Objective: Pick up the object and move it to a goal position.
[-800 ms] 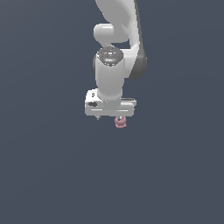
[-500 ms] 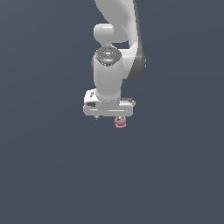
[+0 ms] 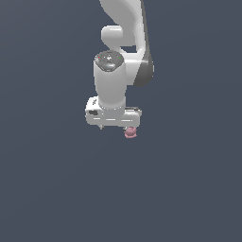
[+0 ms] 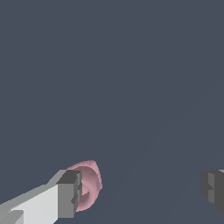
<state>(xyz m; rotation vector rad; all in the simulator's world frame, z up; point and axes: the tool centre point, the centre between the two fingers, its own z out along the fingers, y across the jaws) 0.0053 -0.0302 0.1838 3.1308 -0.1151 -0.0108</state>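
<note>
The object (image 3: 130,133) is a small dusty-pink lumpy thing on the dark grey floor, just below the white hand at its edge on the exterior view's right. In the wrist view the object (image 4: 89,183) sits right against the inner side of one grey fingertip (image 4: 70,194), which partly hides it. I cannot tell if they touch. The other fingertip (image 4: 214,187) is far across from it. My gripper (image 4: 142,190) is open wide and holds nothing. In the exterior view the gripper (image 3: 115,125) points straight down, its fingers mostly hidden under the hand.
The plain dark grey floor (image 3: 189,189) lies all around. The white arm (image 3: 120,28) rises behind the hand toward the top of the exterior view. No goal marker shows.
The hand has shifted slightly to the exterior view's left. The pink object has stayed in place.
</note>
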